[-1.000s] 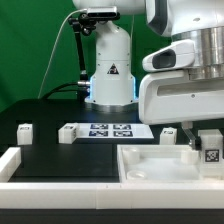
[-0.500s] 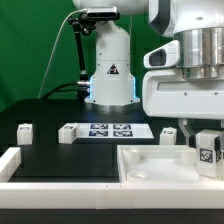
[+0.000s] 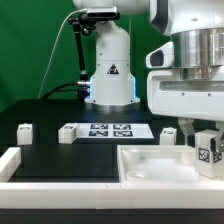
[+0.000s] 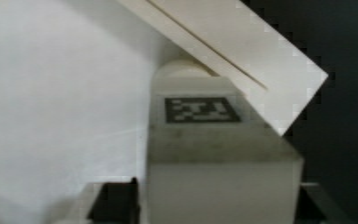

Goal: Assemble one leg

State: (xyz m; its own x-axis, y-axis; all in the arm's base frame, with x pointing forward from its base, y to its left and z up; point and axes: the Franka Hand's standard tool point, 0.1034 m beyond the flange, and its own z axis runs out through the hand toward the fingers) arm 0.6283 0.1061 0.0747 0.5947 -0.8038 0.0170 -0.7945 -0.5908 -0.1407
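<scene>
A: Exterior view. The leg (image 3: 209, 152) is a small white block with a black-and-white tag facing the camera. It sits at lower right of frame, over the right part of the white tray-like panel (image 3: 150, 172). Long axis roughly upright.
B: Gripper (image 3: 207, 146)?
A: Clamped on the leg, one finger on either side.
B: Wrist view?
A: The leg fills the centre with its tag sharp, and its long axis runs away from the gripper toward the panel's edge. Only the exterior view shows a loose leg (image 3: 67, 133) just beside the marker board (image 3: 108, 130).
</scene>
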